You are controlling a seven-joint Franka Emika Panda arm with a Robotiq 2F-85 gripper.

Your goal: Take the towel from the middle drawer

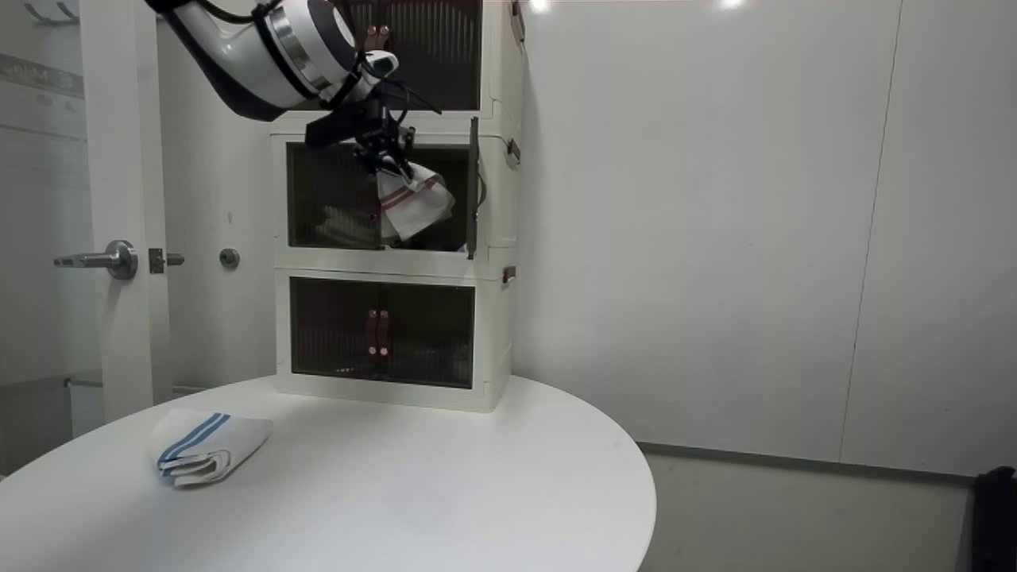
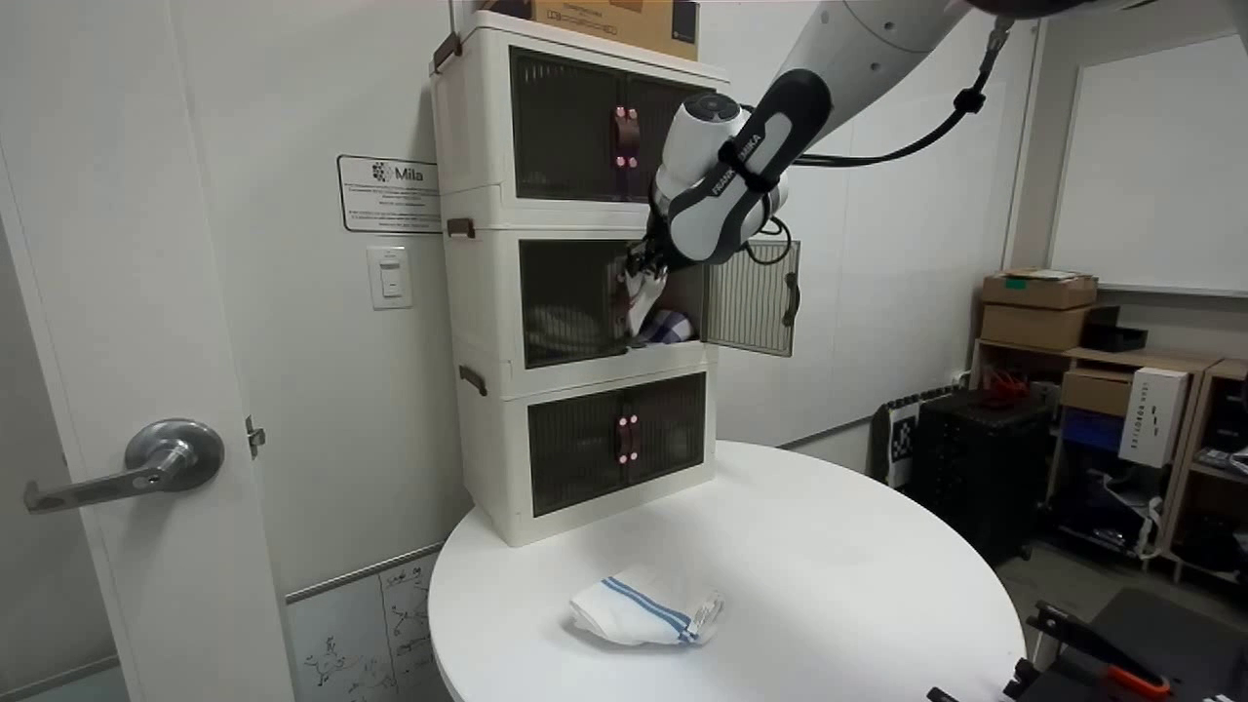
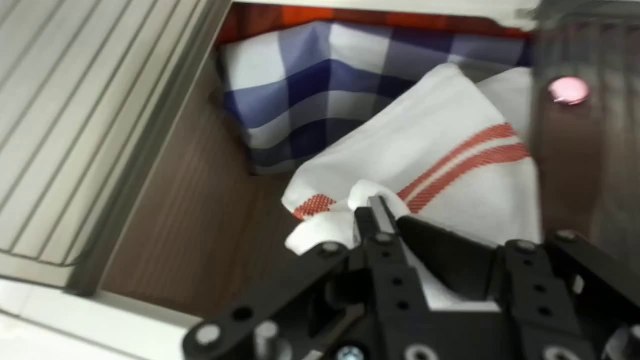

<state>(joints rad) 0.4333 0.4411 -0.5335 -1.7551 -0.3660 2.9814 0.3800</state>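
Note:
A white towel with red stripes hangs from my gripper at the open right half of the middle drawer, a compartment with hinged doors. The towel shows in both exterior views (image 1: pixel 417 210) (image 2: pixel 642 300) and in the wrist view (image 3: pixel 400 155). My gripper (image 3: pixel 392 215) is shut on a bunched part of the towel; it also shows in both exterior views (image 1: pixel 400 171) (image 2: pixel 645 268). The towel's lower part is at the opening of the middle drawer (image 1: pixel 357 258) (image 2: pixel 609 370). Whether it touches the compartment floor is hard to tell.
The drawer's right door (image 1: pixel 474 191) (image 2: pixel 751 297) stands open; the left door (image 1: pixel 334 195) is shut. A blue checked cloth (image 3: pixel 310 95) and an orange-red cloth (image 3: pixel 305 16) lie inside. A blue-striped towel (image 1: pixel 214 445) (image 2: pixel 643 606) lies on the round white table (image 1: pixel 445 485).

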